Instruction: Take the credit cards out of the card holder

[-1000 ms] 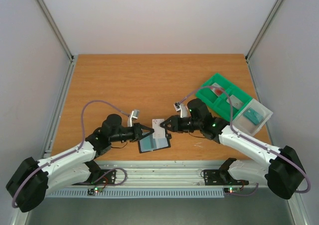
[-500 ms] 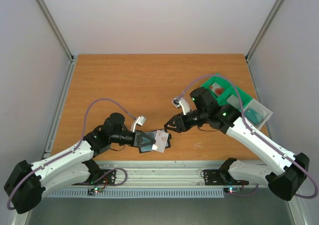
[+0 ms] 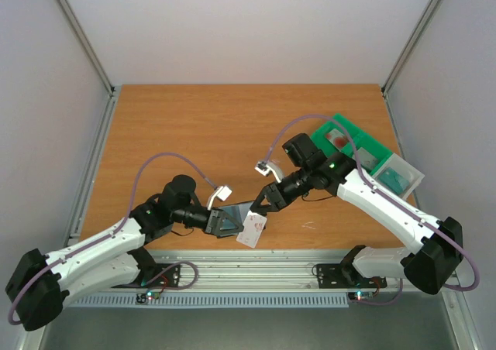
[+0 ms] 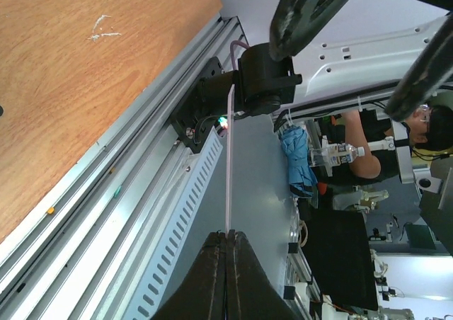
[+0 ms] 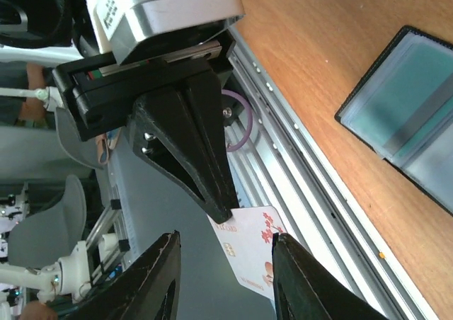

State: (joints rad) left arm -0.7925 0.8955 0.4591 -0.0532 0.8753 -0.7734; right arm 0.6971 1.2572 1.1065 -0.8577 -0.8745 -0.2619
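Left pincer (image 5: 222, 212) tight on credit card (image 5: 251, 258).

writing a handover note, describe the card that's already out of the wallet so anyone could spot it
Look at the near edge of the wooden table, around the middle, where the left gripper is shut on a thin card. It is white with red print, unlike the black wallet lying open on the wood beside it, which shows grey-blue pockets.
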